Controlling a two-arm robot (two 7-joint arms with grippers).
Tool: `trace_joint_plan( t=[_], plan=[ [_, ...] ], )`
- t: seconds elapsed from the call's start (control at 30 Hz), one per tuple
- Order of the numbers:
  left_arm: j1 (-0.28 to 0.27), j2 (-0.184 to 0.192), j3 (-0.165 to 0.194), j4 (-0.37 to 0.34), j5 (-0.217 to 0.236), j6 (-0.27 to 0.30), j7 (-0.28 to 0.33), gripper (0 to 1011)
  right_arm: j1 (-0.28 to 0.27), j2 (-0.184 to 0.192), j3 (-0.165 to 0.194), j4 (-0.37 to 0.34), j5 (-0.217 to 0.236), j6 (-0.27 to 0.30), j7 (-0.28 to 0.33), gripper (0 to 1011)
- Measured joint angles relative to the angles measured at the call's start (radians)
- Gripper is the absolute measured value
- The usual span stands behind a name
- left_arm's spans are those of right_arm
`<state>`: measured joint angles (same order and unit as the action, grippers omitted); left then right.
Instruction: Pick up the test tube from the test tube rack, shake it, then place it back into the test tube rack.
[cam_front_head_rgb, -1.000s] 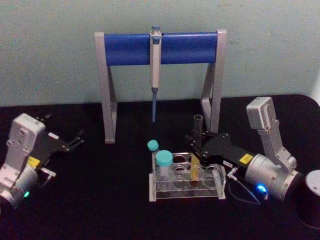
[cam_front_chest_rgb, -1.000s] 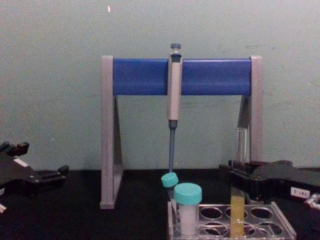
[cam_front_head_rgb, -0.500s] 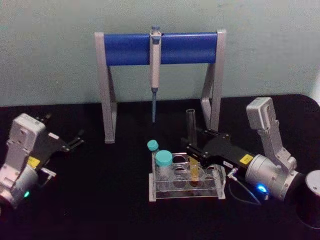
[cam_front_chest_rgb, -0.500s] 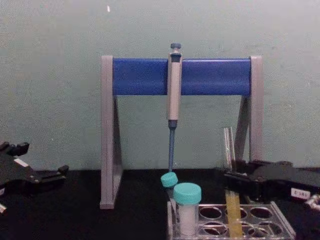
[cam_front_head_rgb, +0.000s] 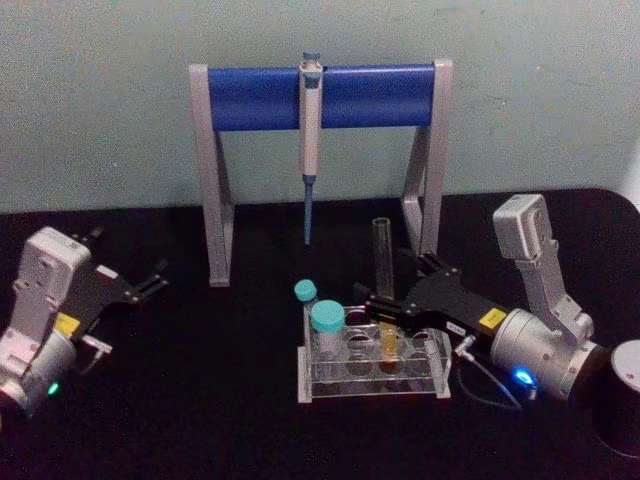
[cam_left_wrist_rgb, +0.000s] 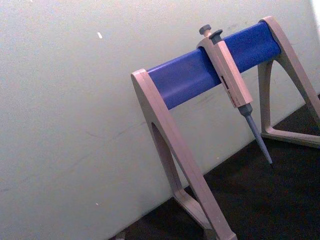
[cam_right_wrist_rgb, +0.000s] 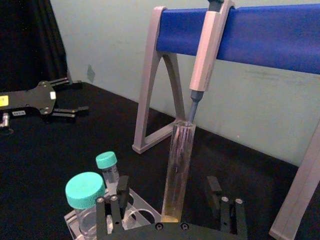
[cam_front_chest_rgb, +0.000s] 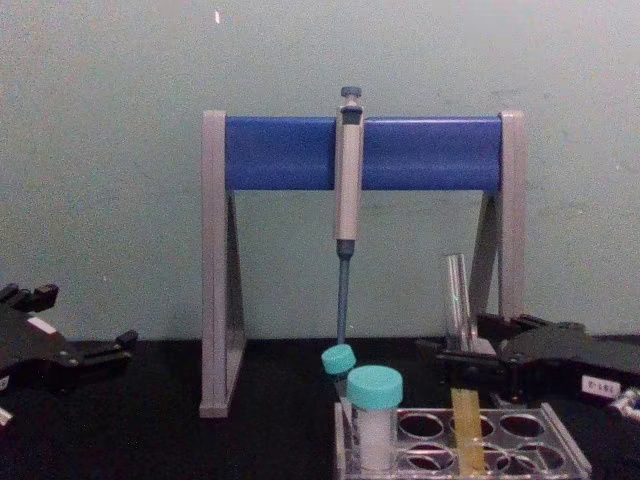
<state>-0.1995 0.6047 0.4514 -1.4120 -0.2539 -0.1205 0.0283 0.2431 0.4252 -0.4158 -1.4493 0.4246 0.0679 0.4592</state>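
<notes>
Seeing a change at the right gripper (cam_front_head_rgb: 388, 280): clamped on the test tube (cam_front_head_rgb: 382, 258) a second ago, now released, fingers (cam_right_wrist_rgb: 114, 206) spread wide to either side of the glass and touching none of it. Also noting the tube gone from upright to leaning, mouth tipped toward the left of the head view.

Sweeping from the left now. Finding the left gripper (cam_front_head_rgb: 135, 262) parked low at the left edge of the head view, over the black table (cam_front_head_rgb: 220, 390), fingers apart, gripping nothing, well apart from the rack. Moving on to the upper middle: picking out the grey-and-blue pipette stand (cam_front_head_rgb: 260, 97) against the pale wall, with a pipette (cam_front_head_rgb: 311, 115) hanging from the bar, tip pointing down. Coming down to the lower middle: spotting the test tube rack (cam_front_head_rgb: 372, 388), clear plastic, with two teal-capped vials (cam_front_head_rgb: 327, 318) at its left end. Landing on the test tube just right of those, seated in a rack hole, yellow-orange liquid sitting in the lower part, open top rising well above the rack plate in the chest view. Finishing at the lower right of the head view: tracking the right arm reaching in from that side, its gripper level with the tube's middle, just above the rack.
</notes>
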Motion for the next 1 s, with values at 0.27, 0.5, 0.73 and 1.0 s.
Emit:
trace_joint_plan(
  t=[0.27,0.5,0.73,1.0],
  plan=[
    [0.0,0.0,0.0,0.0,0.0,0.0,0.0,1010,0.0,0.0,0.0,0.0,0.001,-0.001,0.0,1000],
    [0.0,0.0,0.0,0.0,0.0,0.0,0.0,1010,0.0,0.0,0.0,0.0,0.001,-0.001,0.0,1000],
    [0.0,0.0,0.0,0.0,0.0,0.0,0.0,1009,-0.045,0.029,0.018,-0.053,0.017,-0.001,0.004,1000],
    [0.0,0.0,0.0,0.0,0.0,0.0,0.0,1010,-0.144,0.085,0.053,-0.164,0.029,-0.005,-0.019,1000]
  ],
)
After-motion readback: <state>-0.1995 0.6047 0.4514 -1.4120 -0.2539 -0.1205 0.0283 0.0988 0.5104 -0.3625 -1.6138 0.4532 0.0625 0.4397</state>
